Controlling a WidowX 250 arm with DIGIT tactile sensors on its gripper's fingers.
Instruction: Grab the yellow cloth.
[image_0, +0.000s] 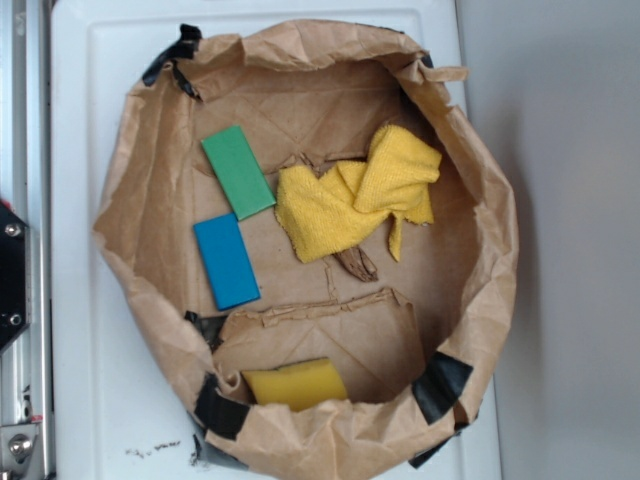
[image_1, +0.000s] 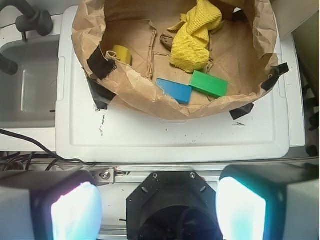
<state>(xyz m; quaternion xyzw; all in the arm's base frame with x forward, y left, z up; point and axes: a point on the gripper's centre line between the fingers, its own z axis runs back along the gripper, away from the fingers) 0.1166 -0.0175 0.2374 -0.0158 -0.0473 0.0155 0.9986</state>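
- Inside the crumpled paper bag (image_0: 150, 200), which sits on the white counter (image_1: 165, 140), the yellow cloth (image_0: 350, 200) lies bunched on the bag floor, toward the side away from the blocks.
- Beside the cloth, a green block (image_0: 238, 171) and a blue block (image_0: 226, 261) lie flat; the green one is just beside the cloth's edge, the blue one a little further off.
- A smooth yellow sponge block (image_0: 296, 383) rests well apart, near the bag wall, and is not the target.
- The tool (image_1: 160, 205) shows only in the wrist view, its two fingers standing wide apart with nothing between them.
- The tool is outside the bag, back over the counter's edge; the cloth lies ahead of it, beyond the near bag wall and past both blocks, slightly to the right of centre in the wrist view.
- The cloth's long axis runs diagonally in the wrist view, from its lower middle up to a folded lump at the far right.
- My judgement: the coming move must carry the tool forward over the bag rim, then down onto the thick fold.
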